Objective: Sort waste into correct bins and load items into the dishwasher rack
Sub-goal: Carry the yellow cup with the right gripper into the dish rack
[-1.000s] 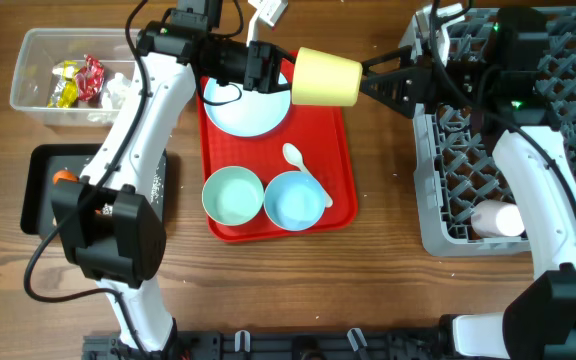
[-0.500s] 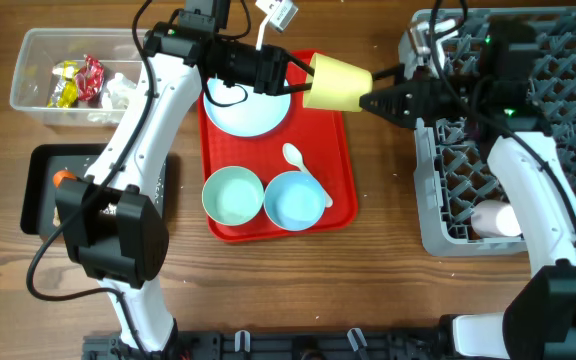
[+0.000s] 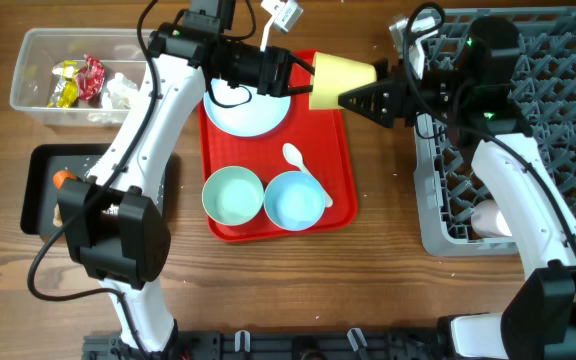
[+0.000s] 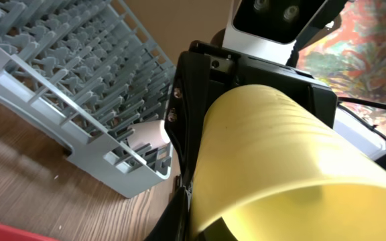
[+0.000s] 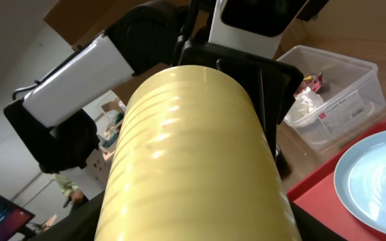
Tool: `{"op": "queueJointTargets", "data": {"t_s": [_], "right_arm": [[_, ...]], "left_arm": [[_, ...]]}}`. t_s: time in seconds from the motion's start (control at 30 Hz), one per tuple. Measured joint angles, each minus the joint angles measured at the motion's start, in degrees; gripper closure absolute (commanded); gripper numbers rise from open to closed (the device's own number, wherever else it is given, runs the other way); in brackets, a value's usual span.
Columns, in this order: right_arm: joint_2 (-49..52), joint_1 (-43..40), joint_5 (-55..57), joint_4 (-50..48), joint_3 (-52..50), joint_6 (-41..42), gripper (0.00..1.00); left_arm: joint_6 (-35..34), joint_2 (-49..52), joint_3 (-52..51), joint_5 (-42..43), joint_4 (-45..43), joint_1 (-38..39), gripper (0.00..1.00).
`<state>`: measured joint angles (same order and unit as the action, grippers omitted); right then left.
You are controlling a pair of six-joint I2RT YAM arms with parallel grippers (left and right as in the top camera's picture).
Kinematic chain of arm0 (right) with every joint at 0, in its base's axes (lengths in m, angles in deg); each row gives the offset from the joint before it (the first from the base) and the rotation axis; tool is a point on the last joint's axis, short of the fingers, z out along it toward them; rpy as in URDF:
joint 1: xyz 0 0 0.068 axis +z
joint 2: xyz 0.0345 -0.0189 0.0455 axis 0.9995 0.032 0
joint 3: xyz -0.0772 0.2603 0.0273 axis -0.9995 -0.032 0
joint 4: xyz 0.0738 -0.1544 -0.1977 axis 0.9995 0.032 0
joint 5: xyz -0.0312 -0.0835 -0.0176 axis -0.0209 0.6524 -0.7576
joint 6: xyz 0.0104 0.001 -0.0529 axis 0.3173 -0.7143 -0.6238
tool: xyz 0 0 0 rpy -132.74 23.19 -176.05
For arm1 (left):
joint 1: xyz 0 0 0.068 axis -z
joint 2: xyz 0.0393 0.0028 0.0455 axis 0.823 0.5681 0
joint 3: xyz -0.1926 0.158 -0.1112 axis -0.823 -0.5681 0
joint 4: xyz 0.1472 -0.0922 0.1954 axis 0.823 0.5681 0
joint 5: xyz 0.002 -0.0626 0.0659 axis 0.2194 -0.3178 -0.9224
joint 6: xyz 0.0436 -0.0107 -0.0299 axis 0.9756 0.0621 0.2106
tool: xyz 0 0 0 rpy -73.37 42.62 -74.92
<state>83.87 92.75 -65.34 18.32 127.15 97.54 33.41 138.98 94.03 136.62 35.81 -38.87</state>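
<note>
A yellow cup (image 3: 340, 82) hangs on its side in the air above the red tray's (image 3: 340, 150) far right corner, between both grippers. My left gripper (image 3: 303, 72) is shut on its rim, one finger inside the mouth; the cup fills the left wrist view (image 4: 280, 161). My right gripper (image 3: 360, 95) is closed on the cup's base end; the cup fills the right wrist view (image 5: 193, 154). The grey dishwasher rack (image 3: 538, 150) stands at the right and also shows in the left wrist view (image 4: 66, 80).
On the tray lie a pale blue plate (image 3: 248, 108), a teal bowl (image 3: 233, 196), a blue bowl (image 3: 295, 200) and a white spoon (image 3: 306, 172). A clear bin (image 3: 28, 60) with wrappers and a black bin (image 3: 43, 200) stand at the left. A white cup (image 3: 493, 218) lies in the rack.
The left arm has carried the yellow cup a little to the right. The right gripper has moved left and now grips the cup's base.
</note>
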Motion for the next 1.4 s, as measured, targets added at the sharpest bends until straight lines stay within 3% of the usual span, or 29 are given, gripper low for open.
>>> {"op": "queueJointTargets", "data": {"t_s": [0.17,0.27,0.37,0.87,1.0,1.07,1.23,1.4], "right_arm": [[0.0,0.0,-0.2,-0.7,0.0,2.2,0.51],[0.0,0.0,-0.2,-1.1,0.0,2.2,0.52],[0.0,0.0,-0.2,-1.2,0.0,2.2,0.54],[0.0,-9.2,-2.5,0.6,0.0,2.0,0.54],[0.0,-12.3,4.4,13.6,0.2,-2.4,0.52],[0.0,-12.5,13.4,24.4,0.2,-7.0,0.52],[-1.0,-12.5,34.6,37.9,0.6,-12.4,0.47],[-5.9,-15.6,50.8,56.7,10.5,-14.7,0.52]], "left_arm": [[0.0,0.0,0.0,0.5,0.0,0.0,0.92],[-0.2,0.0,0.0,0.1,0.1,0.0,0.80],[-0.2,0.0,0.0,-0.4,0.2,0.0,0.77],[-0.3,0.0,0.0,-5.1,3.0,0.0,0.77],[-0.3,0.0,0.0,-12.5,5.0,0.0,0.77],[-0.3,0.0,0.0,-17.2,6.3,0.0,0.78],[-0.3,0.0,0.0,-29.8,7.6,0.0,0.78],[-0.2,0.0,0.0,-37.5,7.6,0.0,0.78]]}}
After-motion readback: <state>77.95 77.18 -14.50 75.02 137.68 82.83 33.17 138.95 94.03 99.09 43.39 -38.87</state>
